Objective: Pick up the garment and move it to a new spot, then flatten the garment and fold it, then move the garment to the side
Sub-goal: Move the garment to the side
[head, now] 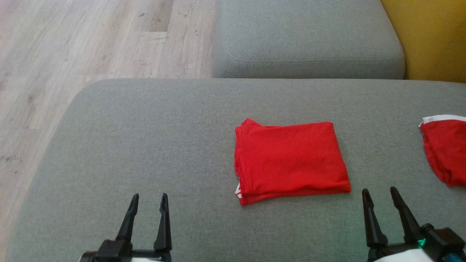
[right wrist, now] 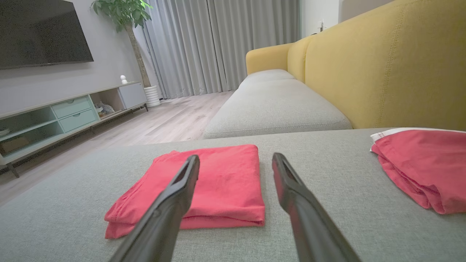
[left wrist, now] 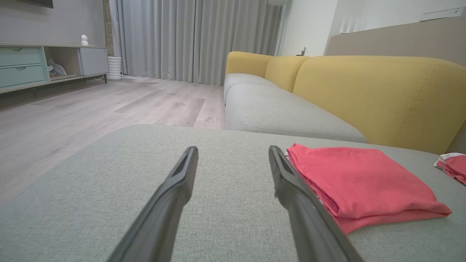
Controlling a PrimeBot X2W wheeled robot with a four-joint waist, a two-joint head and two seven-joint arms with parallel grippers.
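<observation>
Garment (head: 291, 160) folded, soft, limp, lies ahead between left gripper (head: 147, 203) and right gripper (head: 380, 198), both spread empty; pinch stacked near edge.

Head camera: I look steeply down on the grey cushion (head: 145, 138) from above and behind the left gripper (head: 149, 198) and right gripper (head: 379, 191), which both enter at the bottom edge. Left wrist camera: low and close over the cushion, it faces along its fingers (left wrist: 171, 196) toward floor (left wrist: 91, 109) and curtains (left wrist: 196, 40), with the folded red garment (left wrist: 360, 182) just right of the gripper. Right wrist camera: equally low, similar heading, that garment straight ahead. All three views share it, plus a second red garment (right wrist: 422, 163) right of the right gripper.
</observation>
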